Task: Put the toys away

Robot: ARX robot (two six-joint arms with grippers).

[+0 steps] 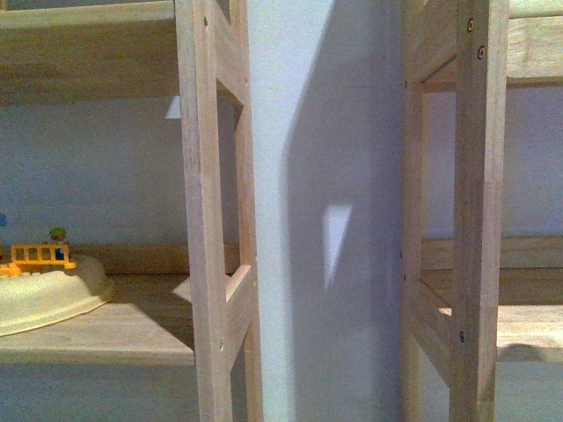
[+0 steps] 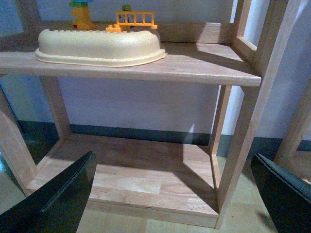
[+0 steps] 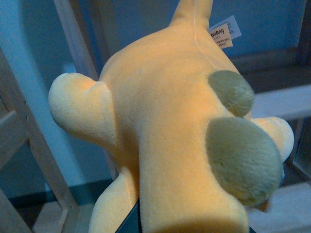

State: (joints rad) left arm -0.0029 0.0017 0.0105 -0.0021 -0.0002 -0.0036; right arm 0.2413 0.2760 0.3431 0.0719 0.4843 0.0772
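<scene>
The orange-yellow plush animal [image 3: 165, 121] fills the right wrist view, with grey-green round patches and a white sewn tag at its far end. My right gripper [image 3: 189, 228] is shut on it; only a dark sliver of one finger shows under the plush. In the left wrist view my left gripper [image 2: 175, 194] stands open, its two black fingers [image 2: 63, 199] wide apart with nothing between them, facing the lower board of a wooden shelf unit [image 2: 136, 170]. Neither gripper nor the plush shows in the front view.
A cream plastic playset with a yellow fence [image 2: 102, 43] sits on the middle shelf board [image 1: 114, 330]. Wooden uprights [image 1: 211, 211] of two shelf units [image 1: 475, 211] stand close ahead, a pale wall [image 1: 325, 176] between them. The shelf's lower board is bare.
</scene>
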